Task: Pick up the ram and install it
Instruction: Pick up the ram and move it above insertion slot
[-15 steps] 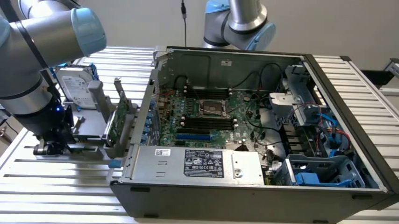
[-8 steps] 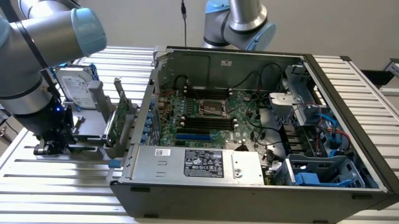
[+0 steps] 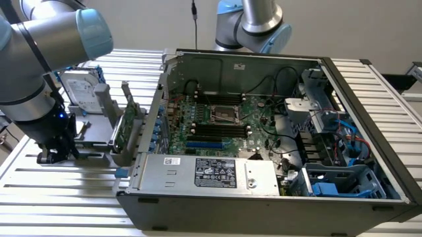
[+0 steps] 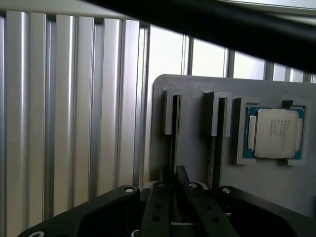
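Lift not begun, installation outstanding: the gripper (image 4: 174,175) appears pinched shut on the ram (image 4: 173,133), seated edge-on in its grey holder (image 4: 197,86) on the worktop (image 3: 66,190) beside the computer case (image 3: 264,210).

Bright, even light; perhaps slight glare

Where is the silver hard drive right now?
In the exterior view, the hard drive stands upright in the gray rack at the exterior view's left, next to the green card and outside the open computer case.
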Controlling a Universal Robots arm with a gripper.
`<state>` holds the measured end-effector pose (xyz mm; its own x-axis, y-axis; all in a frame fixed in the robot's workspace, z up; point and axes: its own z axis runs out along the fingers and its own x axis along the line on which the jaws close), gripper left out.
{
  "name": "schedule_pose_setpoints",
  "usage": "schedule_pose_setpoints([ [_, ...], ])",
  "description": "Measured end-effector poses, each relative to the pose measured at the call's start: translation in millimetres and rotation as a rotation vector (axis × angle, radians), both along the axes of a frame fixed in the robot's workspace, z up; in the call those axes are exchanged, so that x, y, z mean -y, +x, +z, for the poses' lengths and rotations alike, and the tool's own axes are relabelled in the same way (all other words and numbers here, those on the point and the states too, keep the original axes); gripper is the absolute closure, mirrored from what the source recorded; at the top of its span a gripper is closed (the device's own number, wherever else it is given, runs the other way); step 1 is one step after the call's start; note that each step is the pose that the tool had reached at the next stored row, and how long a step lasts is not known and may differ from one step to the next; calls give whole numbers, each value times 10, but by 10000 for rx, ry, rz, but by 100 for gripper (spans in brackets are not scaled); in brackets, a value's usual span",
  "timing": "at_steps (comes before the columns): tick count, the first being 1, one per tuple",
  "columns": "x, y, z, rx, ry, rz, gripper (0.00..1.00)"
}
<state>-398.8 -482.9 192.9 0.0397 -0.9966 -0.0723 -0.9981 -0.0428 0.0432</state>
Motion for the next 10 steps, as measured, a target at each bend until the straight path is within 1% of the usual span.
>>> schedule_pose_setpoints([
  [2,1,1,2,-28,-47,-1,85],
  [3,1,1,4,-43,-81,-3,85],
  [5,0,3,6,-73,-161,-12,85],
  [7,1,5,7,-101,-253,-28,85],
  [10,0,5,8,-112,-315,-63,86],
])
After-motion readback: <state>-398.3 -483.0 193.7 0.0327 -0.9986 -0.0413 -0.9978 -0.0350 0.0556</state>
